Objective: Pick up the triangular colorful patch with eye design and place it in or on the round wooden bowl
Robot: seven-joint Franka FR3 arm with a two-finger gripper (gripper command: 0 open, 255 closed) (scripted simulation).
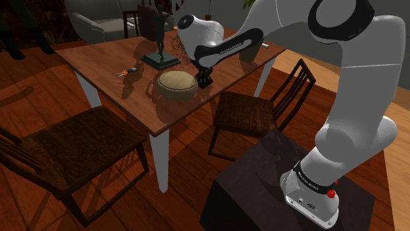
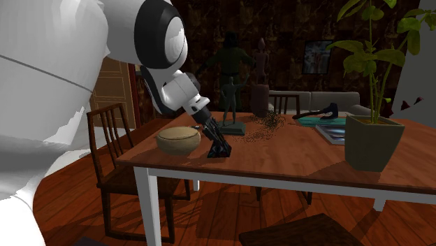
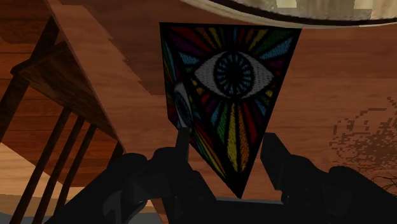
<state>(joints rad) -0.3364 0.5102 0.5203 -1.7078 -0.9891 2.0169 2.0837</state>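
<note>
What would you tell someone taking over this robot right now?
Gripper: down at the tabletop, right beside the round tan bowl; whether it grips anything cannot be told.
Triangular eye patch: directly ahead of the gripper, between it and the bowl, not in the bowl.
Done: approach to the patch.
Left: secure the patch, lift it, set it in the bowl.

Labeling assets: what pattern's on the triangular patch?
The patch: rainbow rays around a central eye; wrist view.

White-legged wooden table [image 1: 98, 56], dark chairs [image 1: 66, 147], reddish plank floor [image 1: 181, 180]
</note>
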